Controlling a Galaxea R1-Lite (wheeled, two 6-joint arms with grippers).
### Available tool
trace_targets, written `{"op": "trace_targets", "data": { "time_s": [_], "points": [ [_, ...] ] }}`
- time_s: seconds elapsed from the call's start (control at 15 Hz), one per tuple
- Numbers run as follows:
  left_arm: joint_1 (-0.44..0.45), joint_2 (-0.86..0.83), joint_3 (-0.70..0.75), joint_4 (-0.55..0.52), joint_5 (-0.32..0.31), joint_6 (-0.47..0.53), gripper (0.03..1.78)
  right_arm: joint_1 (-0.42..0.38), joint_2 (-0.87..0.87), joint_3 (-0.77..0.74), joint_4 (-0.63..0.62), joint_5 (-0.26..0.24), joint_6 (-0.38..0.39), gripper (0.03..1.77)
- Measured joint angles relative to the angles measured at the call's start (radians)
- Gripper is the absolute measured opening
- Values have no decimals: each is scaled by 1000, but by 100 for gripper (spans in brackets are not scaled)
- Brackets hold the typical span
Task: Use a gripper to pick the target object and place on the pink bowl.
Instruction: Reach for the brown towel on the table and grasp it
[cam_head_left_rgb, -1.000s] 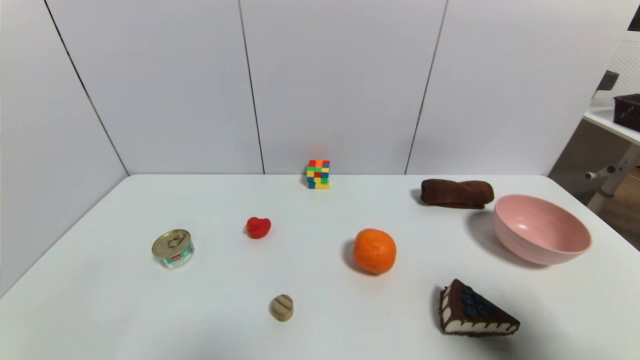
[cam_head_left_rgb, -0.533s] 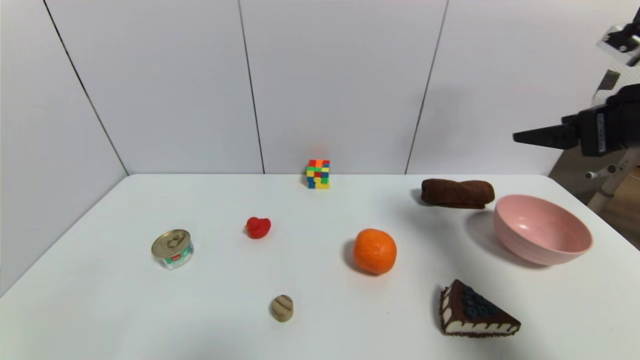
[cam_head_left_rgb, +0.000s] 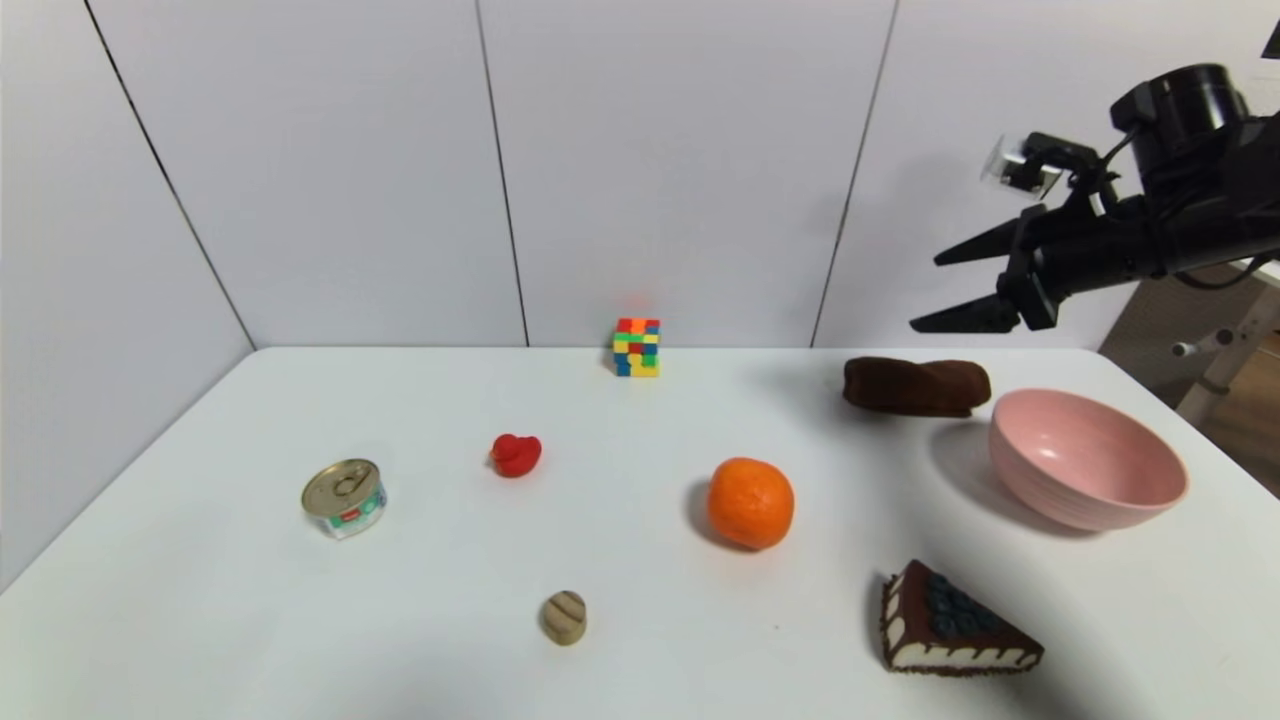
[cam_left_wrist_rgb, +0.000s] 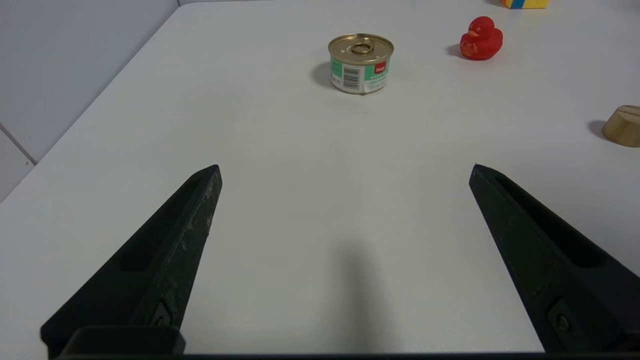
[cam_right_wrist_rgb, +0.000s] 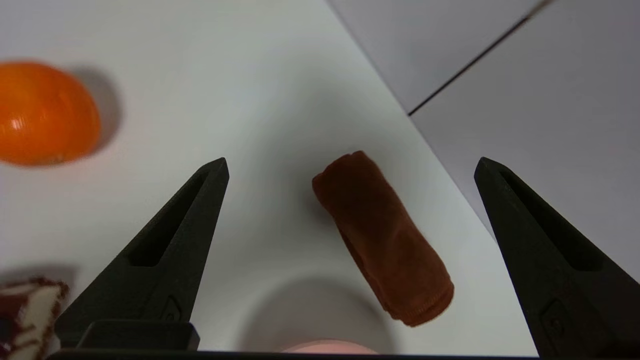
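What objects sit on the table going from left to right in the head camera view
tin can → red duck → wooden piece → colour cube → orange → pink bowl. The rolled brown towel and the cake slice overlap left to right, between orange and bowl.

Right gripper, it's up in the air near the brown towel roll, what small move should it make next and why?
Probably lower straight toward the rolled brown towel. The right gripper hangs open above the table, and in its wrist view the towel lies between the fingers, untouched, just behind the pink bowl. Descending would bring the fingers to either side of the roll for a grasp.
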Motion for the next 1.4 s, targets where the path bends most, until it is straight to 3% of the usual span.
{"op": "trace_targets", "data": {
  "time_s": [0.2, 0.4, 0.73, 1.0, 1.4],
  "points": [
    [0, 0, 0, 0, 0, 0, 178, -21, 113, -76, 168, 17, -259, 170],
    [0, 0, 0, 0, 0, 0, 178, -36, 197, -101, 187, 31, -381, 170],
    [0, 0, 0, 0, 0, 0, 178, -36, 242, -111, 179, 28, -394, 170],
    [0, 0, 0, 0, 0, 0, 178, -33, 261, -111, 88, 19, -396, 170],
    [0, 0, 0, 0, 0, 0, 178, -30, 304, -111, 50, -6, -409, 171]
  ]
}}
